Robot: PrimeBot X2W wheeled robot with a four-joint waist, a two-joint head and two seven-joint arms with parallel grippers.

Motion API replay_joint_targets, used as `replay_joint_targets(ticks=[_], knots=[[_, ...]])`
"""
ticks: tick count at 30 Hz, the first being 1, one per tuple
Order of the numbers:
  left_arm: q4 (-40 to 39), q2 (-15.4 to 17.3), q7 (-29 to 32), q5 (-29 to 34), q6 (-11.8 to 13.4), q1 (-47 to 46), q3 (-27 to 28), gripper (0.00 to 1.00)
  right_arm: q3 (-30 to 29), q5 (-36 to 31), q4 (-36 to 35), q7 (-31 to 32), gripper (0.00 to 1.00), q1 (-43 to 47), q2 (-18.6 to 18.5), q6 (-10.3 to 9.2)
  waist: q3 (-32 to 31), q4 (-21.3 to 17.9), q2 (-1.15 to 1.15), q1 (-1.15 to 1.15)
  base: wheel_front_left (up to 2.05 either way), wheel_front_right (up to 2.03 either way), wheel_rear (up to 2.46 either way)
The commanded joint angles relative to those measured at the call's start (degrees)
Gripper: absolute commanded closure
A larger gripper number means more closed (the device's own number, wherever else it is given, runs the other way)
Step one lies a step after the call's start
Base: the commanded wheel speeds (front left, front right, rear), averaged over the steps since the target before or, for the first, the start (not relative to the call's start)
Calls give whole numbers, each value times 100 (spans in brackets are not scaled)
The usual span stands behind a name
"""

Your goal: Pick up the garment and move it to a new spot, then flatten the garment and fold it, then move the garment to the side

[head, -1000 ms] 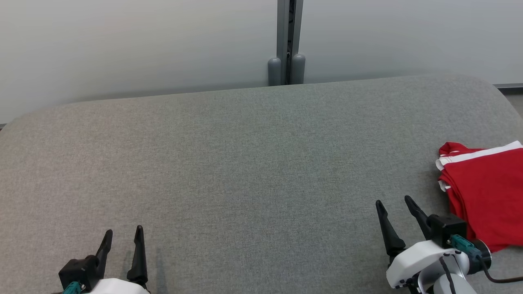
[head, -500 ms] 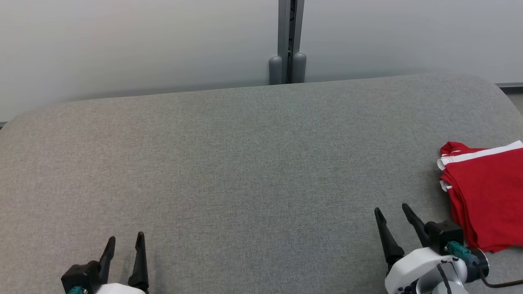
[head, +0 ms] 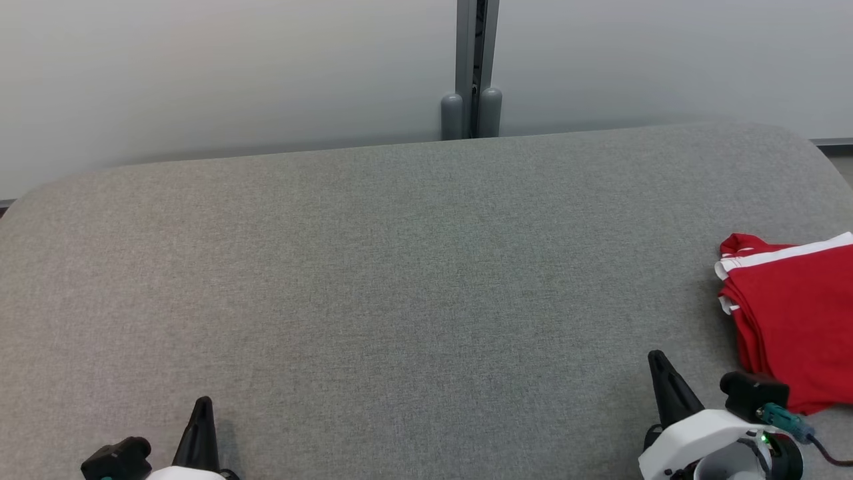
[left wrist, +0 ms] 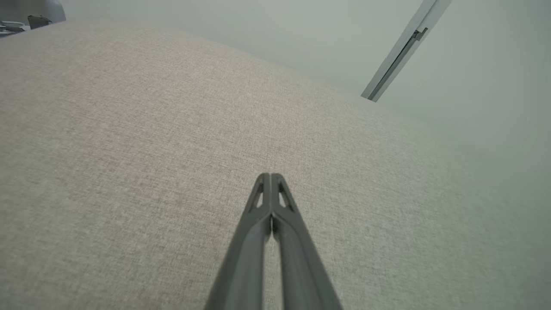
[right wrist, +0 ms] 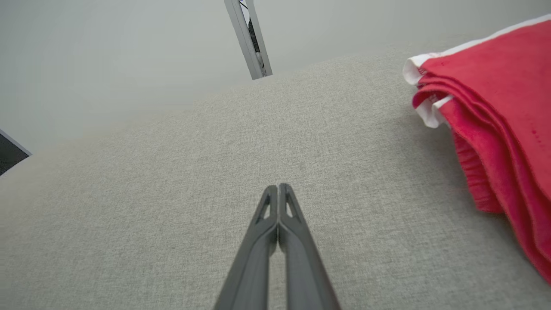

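- Because the picture border cuts it, the folded red cloth garment with white trim point(head: 793, 313) is seen in part from the head: its left side lies at the right edge of the grey fabric-covered worktop with rounded corners point(head: 400, 267), and the rest runs out of frame.
- From the right wrist the garment point(right wrist: 495, 107) shows stacked red layers with white hems at one corner. How many layers there are is hard to tell.
- Both arms are cut off at the near edge of the worktop, so little more than their fingers and wrist housings can be seen.
- Left gripper point(head: 201, 410): its two dark fingers are pressed together, holding nothing, above bare fabric near the near-left corner point(left wrist: 270, 178).
- Right gripper point(head: 660, 363): its two dark fingers are likewise pressed together and empty, near the garment but apart from it point(right wrist: 279, 189).
- Count: one garment, two grippers.
- Beyond the far edge, one grey metal post point(head: 472, 67) stands against a pale wall point(head: 200, 67), with two rounded grey caps point(head: 452, 117) at its foot.
- Small dark shapes point(left wrist: 30, 21) past the worktop's far corner in the left wrist view are too blurred to identify.
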Motion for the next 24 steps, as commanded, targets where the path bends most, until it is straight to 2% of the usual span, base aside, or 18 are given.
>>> replay_joint_targets(ticks=[1,24], knots=[[-140,64,43,-258,-34,-147,24,100,-47,279,-179,60,100,-51,-33,0,-3,4,0,0,0,0,0],[-517,93,561,-2266,-133,-287,72,100,-364,2425,-737,588,100,79,-61,0,-56,58,0,0,0,0,0]])
